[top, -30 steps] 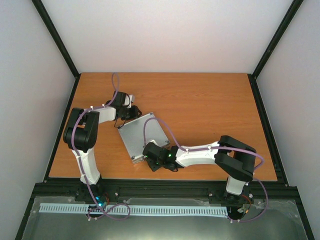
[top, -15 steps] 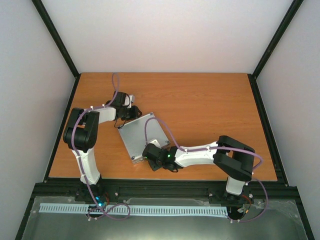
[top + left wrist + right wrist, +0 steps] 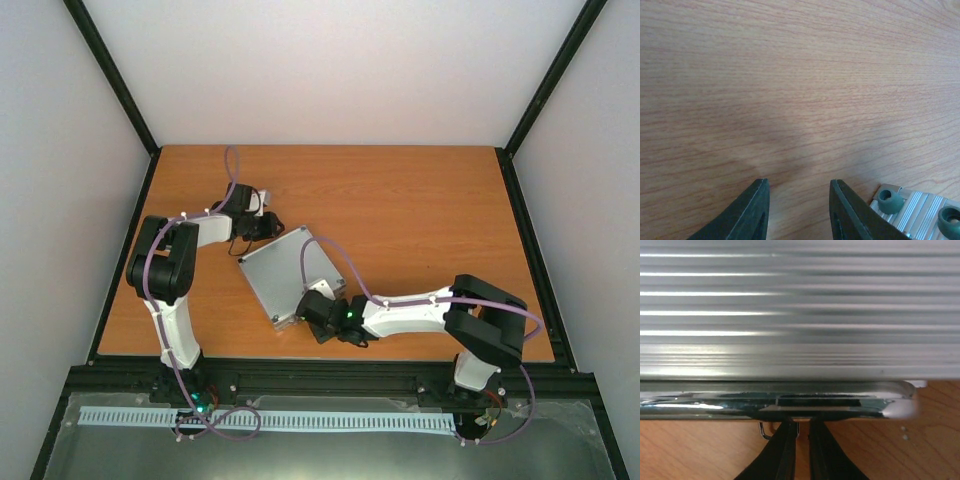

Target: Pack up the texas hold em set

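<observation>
The texas hold em set shows as a closed silver ribbed case (image 3: 285,268) lying flat and turned diagonally on the wooden table. My right gripper (image 3: 308,312) is at the case's near edge. In the right wrist view its fingers (image 3: 800,422) stand almost together, tips touching the chromed rim (image 3: 790,405) beside a small wire loop (image 3: 764,431), with nothing seen between them. My left gripper (image 3: 268,228) is at the case's far-left corner. It stands open (image 3: 797,182) over bare wood, with the case corner and its round green feet (image 3: 890,200) just to its right.
The wooden table (image 3: 420,220) stretches to the right and far side of the case. Black frame posts and white walls enclose it. The table's near edge (image 3: 330,358) lies just behind my right gripper.
My right gripper's fingers have closed at the case's near edge, and the right arm has shifted a little to the right. The case has slid slightly with it. The left arm has not moved.
</observation>
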